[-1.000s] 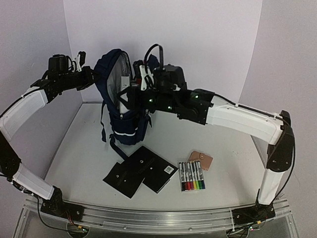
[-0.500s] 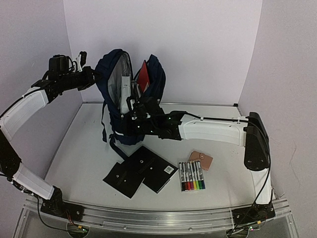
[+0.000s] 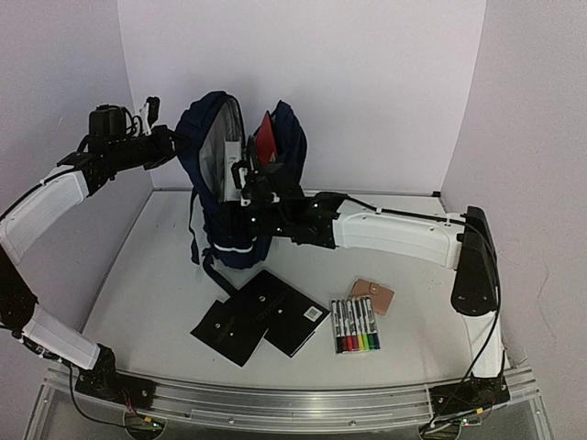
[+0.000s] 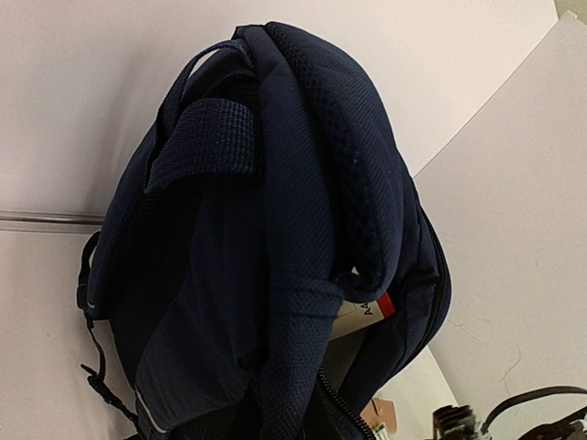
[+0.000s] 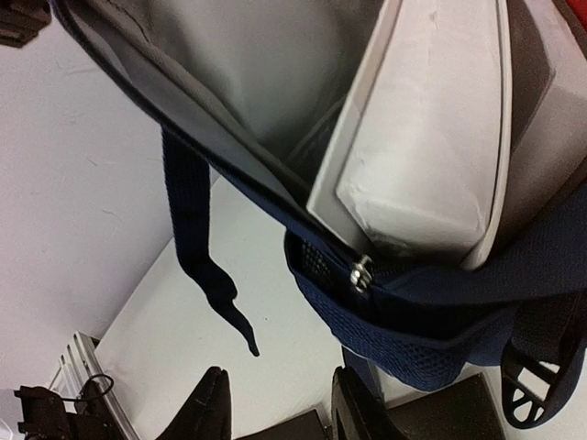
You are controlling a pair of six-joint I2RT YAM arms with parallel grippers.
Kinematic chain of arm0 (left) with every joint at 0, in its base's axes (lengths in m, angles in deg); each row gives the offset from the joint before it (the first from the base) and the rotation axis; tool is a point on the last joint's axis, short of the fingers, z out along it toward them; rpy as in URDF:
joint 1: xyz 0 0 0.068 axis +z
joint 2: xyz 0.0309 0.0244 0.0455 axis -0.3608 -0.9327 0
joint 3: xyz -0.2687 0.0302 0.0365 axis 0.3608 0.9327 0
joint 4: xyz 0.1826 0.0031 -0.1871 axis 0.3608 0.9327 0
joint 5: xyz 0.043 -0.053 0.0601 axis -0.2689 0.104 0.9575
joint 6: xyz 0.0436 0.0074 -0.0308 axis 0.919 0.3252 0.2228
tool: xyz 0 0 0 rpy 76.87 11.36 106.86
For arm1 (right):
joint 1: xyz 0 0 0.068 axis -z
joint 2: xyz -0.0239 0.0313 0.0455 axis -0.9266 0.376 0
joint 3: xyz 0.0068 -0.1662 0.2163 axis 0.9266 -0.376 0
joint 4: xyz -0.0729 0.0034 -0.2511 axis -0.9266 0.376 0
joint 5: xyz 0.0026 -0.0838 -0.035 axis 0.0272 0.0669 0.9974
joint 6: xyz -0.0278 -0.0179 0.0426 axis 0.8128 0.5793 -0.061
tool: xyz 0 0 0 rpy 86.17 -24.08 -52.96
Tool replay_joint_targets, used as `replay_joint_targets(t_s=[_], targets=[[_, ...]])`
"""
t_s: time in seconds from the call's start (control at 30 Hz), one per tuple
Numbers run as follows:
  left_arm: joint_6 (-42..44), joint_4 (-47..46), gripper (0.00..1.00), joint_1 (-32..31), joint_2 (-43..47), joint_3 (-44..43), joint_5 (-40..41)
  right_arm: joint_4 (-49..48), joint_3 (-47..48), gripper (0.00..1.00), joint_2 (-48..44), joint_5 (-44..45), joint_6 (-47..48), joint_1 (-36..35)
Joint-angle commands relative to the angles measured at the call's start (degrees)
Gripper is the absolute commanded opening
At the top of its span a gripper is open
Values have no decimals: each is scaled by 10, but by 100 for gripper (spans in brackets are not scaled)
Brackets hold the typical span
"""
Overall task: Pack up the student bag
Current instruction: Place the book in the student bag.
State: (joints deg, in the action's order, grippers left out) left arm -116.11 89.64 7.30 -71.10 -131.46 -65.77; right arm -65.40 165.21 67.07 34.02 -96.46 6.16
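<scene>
My right end effector (image 5: 280, 380), jaws part-open and empty, is the nearer one, with the upright student bag's (image 3: 197, 137) open mouth just ahead of its tips, long axis vertical, while my left end effector (image 3: 156, 137) sits closed beside the bag's top.

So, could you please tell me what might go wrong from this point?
The open right hand is close by the zip edge of the student bag and may snag the loose strap. A push there could tip the upright bag, which only the left hand seems to hold.
</scene>
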Motion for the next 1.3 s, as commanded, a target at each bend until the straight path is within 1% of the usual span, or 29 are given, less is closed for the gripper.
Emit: replay_joint_targets(t_s=[0.0, 0.17, 0.37, 0.63, 0.93, 1.27], targets=[[-2, -1, 0, -2, 18, 19, -24, 5, 59, 34, 12, 16, 3, 2], [-3, -4, 0, -2, 14, 26, -28, 18, 69, 34, 28, 8, -14, 23], [-9, -7, 0, -2, 5, 22, -34, 23, 53, 33, 45, -8, -11, 25], [-13, -12, 0, -3, -1, 24, -53, 28, 57, 32, 78, 41, -24, 35], [-6, -18, 0, -9, 0, 29, -68, 43, 70, 32, 102, 130, -46, 37], [6, -12, 0, -22, -1, 38, -70, 32, 143, 31, 126, 132, 0, 37]])
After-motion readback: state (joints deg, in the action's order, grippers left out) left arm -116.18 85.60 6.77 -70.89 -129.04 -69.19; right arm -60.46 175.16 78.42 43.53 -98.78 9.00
